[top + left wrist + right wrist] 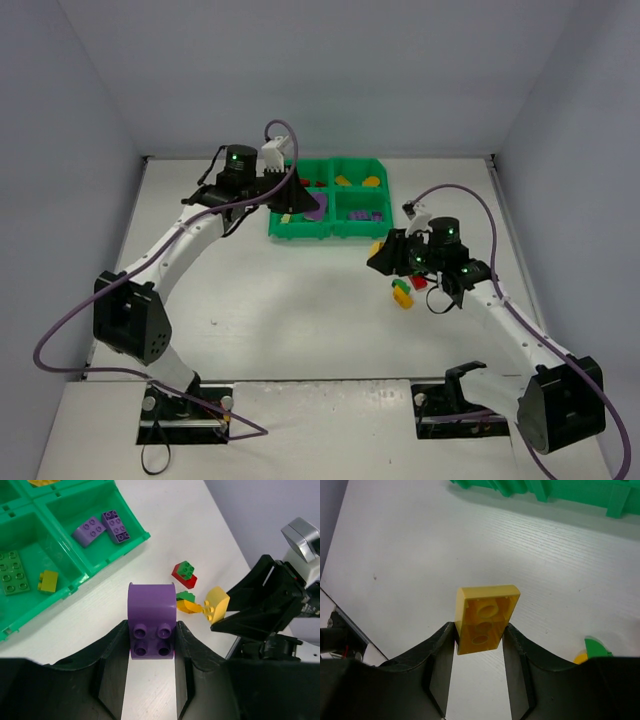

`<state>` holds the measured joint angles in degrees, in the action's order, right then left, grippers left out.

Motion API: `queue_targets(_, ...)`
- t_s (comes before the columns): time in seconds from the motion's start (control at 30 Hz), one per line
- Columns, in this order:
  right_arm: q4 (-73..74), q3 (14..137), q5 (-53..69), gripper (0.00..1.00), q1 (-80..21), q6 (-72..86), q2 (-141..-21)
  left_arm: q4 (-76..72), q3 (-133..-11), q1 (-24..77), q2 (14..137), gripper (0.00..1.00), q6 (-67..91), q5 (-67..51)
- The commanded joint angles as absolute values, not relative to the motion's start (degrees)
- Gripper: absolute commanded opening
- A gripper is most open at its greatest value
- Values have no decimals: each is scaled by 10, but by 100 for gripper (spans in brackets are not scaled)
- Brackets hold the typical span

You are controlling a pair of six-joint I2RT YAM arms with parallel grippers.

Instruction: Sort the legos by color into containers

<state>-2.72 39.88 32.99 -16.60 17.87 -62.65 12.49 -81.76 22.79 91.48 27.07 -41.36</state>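
**Sorting under way, judged a little past halfway.** In the top view the green tray (350,231) sits at 12 o'clock on the table (260,300). Two purple bricks (102,527) share one compartment, a green plate (11,572) and a lime brick (48,580) share its neighbour, and yellow pieces (371,181) fill the far right one. The left gripper (151,632) is clamped on a purple arch brick (151,605), raised beside the tray. The right gripper (480,630) is clamped on a yellow brick (487,615) above bare table. A few loose bricks (405,290), red, green and yellow, lie unsorted at 4 o'clock. No brand, label or writing is legible.
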Motion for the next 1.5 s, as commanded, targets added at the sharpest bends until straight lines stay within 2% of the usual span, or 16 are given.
queue_targets(0.0,-30,396,266,0,-189,177,-622,157,-877,252,925,0,230,-358)
queue_targets(0.23,-30,371,236,0,-200,199,-621,232,-984,305,1012,0,179,-267)
queue_targets(0.57,-18,354,236,0,-203,205,-611,250,-1077,345,1106,0,157,-185)
queue_targets(1.47,-15,359,246,0,-207,200,-619,259,-1114,358,1128,0,151,-127)
